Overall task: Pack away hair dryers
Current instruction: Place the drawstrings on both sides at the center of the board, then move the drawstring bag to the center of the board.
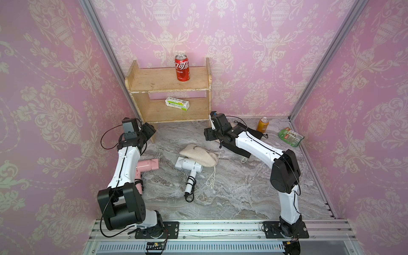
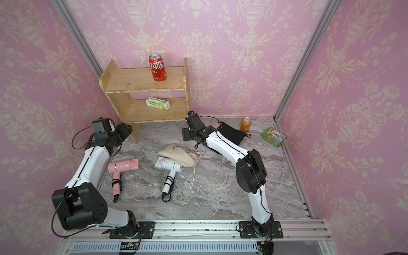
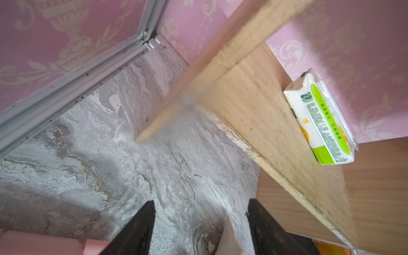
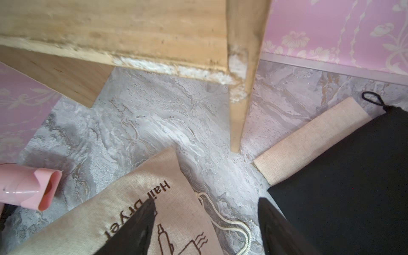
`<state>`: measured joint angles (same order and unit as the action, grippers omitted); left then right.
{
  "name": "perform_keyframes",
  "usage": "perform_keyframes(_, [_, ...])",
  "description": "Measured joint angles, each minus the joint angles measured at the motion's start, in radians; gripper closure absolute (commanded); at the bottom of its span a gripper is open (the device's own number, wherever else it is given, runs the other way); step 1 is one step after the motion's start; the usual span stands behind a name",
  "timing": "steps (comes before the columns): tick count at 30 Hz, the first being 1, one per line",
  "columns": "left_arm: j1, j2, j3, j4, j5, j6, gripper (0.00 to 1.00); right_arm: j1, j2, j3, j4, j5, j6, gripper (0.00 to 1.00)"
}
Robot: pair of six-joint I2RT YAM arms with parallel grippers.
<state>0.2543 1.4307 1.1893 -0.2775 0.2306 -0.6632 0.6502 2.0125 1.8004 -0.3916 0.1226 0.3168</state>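
Hair dryers: two in sight, both lying on the marble table [image 1: 231, 187].

- White hair dryer [image 1: 188, 164]: centre of frame in both top views. The barrel is tucked partly under the beige pouch [image 1: 199, 154] and the handle points toward the lower edge. A black cord [image 1: 189, 197] is wrapped on the handle, with a loop trailing off its end.
- Pink hair dryer [image 2: 123, 165]: left of centre, on its side, close beside the left arm.
- Third dryer: not seen. The pouch bulges, but its contents are hidden.

Left gripper [image 3: 201, 223]: jaws apart, bare table between them, near the foot of the wooden shelf [image 1: 167, 81].
Right gripper [image 4: 205, 220]: jaws apart and empty, above the printed beige pouch, with the black pouch [image 4: 353, 187] just beside.

Handling (judgement):
- The shells look like hard, glossy plastic, so light and stiff.
- The round barrel is probably slippery.
- The folding handle may swing under load, and the cord loop may snag.
- The best hold is probably across the barrel close to the handle joint, or on the handle above the cord wrap.
- The pouch is limp, so its mouth probably needs the other gripper.
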Motion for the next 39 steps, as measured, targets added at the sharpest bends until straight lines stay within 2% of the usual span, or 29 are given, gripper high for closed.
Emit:
perform_keyframes(4, [-0.061, -0.023, -0.026, -0.014, 0.0, 0.001, 0.27, -0.002, -0.122, -0.188, 0.058, -0.011, -0.011, 0.24])
perform_keyframes(8, [-0.121, -0.048, -0.061, -0.048, 0.0, 0.015, 0.2, -0.002, -0.272, -0.449, 0.12, -0.04, -0.026, 0.23])
perform_keyframes(12, [-0.166, -0.075, -0.1, -0.069, 0.0, 0.02, 0.18, 0.011, -0.4, -0.687, 0.178, -0.075, -0.025, 0.24])
perform_keyframes(17, [-0.198, -0.094, -0.116, -0.105, -0.001, 0.028, 0.18, 0.052, -0.437, -0.831, 0.239, -0.123, -0.017, 0.25])
perform_keyframes(26, [-0.218, -0.175, -0.157, -0.183, -0.032, 0.08, 0.18, 0.085, -0.253, -0.769, 0.352, -0.183, -0.015, 0.29])
perform_keyframes(39, [-0.223, -0.253, -0.253, -0.219, -0.038, 0.09, 0.2, 0.091, 0.018, -0.352, 0.406, -0.26, -0.052, 0.32])
